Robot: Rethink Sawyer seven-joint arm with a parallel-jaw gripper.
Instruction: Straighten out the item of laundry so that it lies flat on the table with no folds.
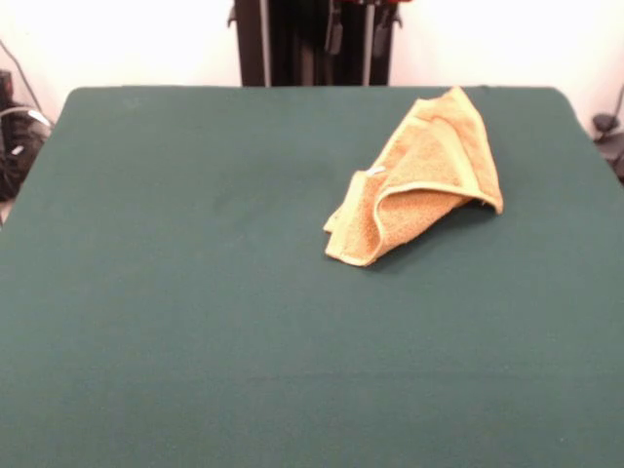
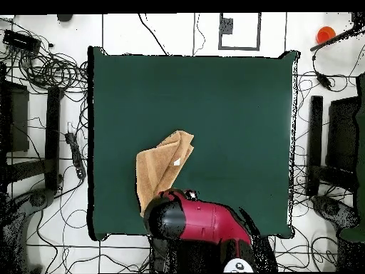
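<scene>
The golden-orange towel [image 1: 429, 180] lies folded over itself on the far right part of the dark green table [image 1: 195, 292]. A curled hemmed edge is raised at its front, and a small white label [image 1: 376, 172] shows on top. In the overhead view the towel [image 2: 160, 168] lies near the robot's edge of the table [image 2: 235, 107], and its lower end is hidden under the red and black arm [image 2: 203, 221]. The arm is drawn back. Only dark parts of the gripper [image 1: 358, 27] show at the top edge of the front view, above and behind the towel and apart from it.
The robot's black pedestal [image 1: 292, 44] stands behind the table's far edge. Cables and dark equipment [image 2: 43, 107] lie on the floor around the table. An orange object [image 2: 326, 33] sits beyond one corner.
</scene>
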